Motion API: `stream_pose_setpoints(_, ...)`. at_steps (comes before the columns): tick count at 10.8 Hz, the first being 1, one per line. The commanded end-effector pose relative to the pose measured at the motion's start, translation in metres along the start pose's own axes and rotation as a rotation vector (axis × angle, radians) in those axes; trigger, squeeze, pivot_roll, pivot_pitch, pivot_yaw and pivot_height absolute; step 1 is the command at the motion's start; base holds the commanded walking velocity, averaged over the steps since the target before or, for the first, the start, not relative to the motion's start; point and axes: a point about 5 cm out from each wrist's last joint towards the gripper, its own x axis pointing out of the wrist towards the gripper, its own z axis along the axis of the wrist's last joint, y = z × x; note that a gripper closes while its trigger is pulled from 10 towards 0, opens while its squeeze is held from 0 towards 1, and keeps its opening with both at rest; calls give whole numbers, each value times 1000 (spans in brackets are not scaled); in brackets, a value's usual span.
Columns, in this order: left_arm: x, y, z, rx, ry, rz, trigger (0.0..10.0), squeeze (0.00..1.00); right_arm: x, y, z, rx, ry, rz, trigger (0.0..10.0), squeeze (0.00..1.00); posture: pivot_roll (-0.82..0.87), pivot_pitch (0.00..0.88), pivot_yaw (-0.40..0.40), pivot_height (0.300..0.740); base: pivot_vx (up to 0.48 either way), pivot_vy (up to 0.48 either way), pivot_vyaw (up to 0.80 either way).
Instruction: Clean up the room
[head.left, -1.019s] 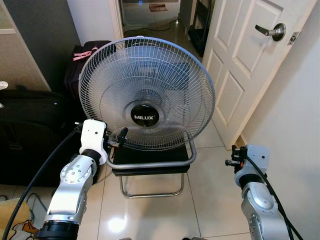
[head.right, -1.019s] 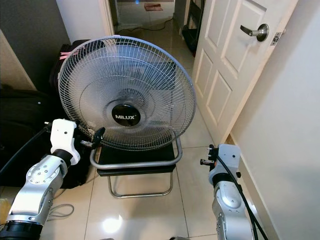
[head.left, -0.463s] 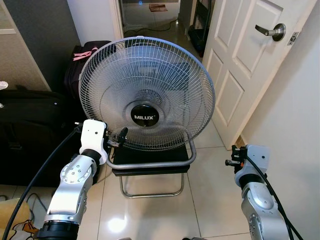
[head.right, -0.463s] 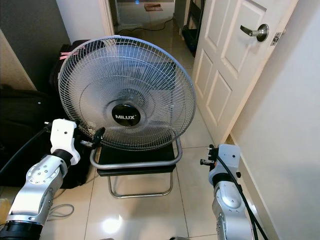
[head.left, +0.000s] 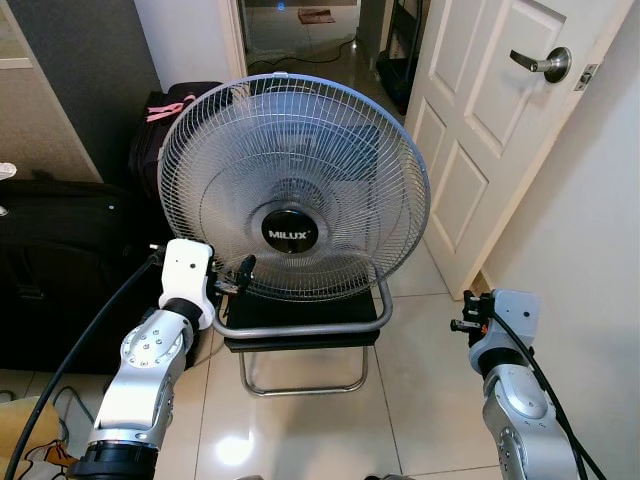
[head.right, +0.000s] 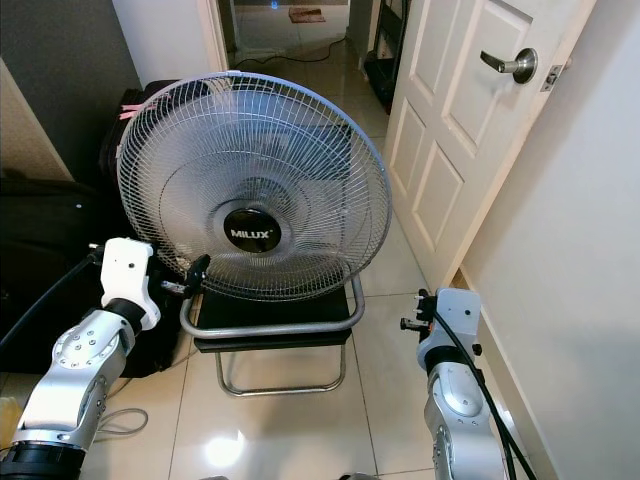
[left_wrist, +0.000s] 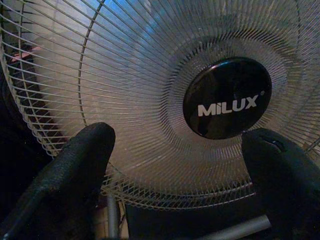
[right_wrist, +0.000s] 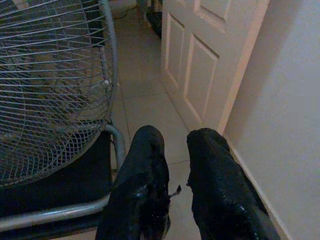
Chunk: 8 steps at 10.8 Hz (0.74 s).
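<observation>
Big MILUX floor fan (head.left: 293, 187) sits on the black seat of a grey tube-framed chair on the tiled floor (head.left: 420, 400) right ahead. White door (head.left: 490, 120) stands open to the right of it, black bags (head.left: 60, 260) lie along the wall to the left, hallway visible beyond

Left pincer (head.left: 243, 272) is raised to the fan's lower left grille edge, just beside or touching it, can't tell which; in its wrist view the two black fingers (left_wrist: 75, 175) are wide apart with the MILUX hub between them, gripping nothing. Right pincer (right_wrist: 170, 195) held low near the right of the chair, apart from the fan, fingers close together with a narrow gap, empty

Progress judgement: early. Fan not grasped, nothing carried. Cleanup looks barely begun here. Left to do is probably taking hold of the fan or chair and shifting it, then dealing with the bags
</observation>
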Motion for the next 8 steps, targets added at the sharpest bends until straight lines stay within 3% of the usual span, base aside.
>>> stream_pose_setpoints(1,-37,-19,-30,-139,161,45,10000,0,-18,-26,1,117,23,109,10000,0,-18,0,-41,740,0,0,0)
stream_pose_setpoints(4,-37,-20,-31,-126,161,40,10000,0,-18,-25,2,121,23,105,10000,0,-26,0,-41,740,0,0,0)
stream_pose_setpoints(5,-37,-13,-36,-103,167,9,10000,0,-12,-20,2,110,31,111,10000,0,-39,0,-23,740,0,0,0)
stream_pose_setpoints(6,-39,-7,-39,-90,170,-17,10000,0,-11,-18,0,109,39,113,10000,365,-37,0,-23,740,0,0,0)
stream_pose_setpoints(7,-43,-3,-39,-96,163,-34,10000,0,-11,-18,1,84,23,127,10000,1000,-35,0,-22,740,0,0,0)
stream_pose_setpoints(8,-52,2,-38,-142,150,-32,10000,0,-13,-18,3,48,14,149,10000,1000,-32,0,-22,740,0,0,800)
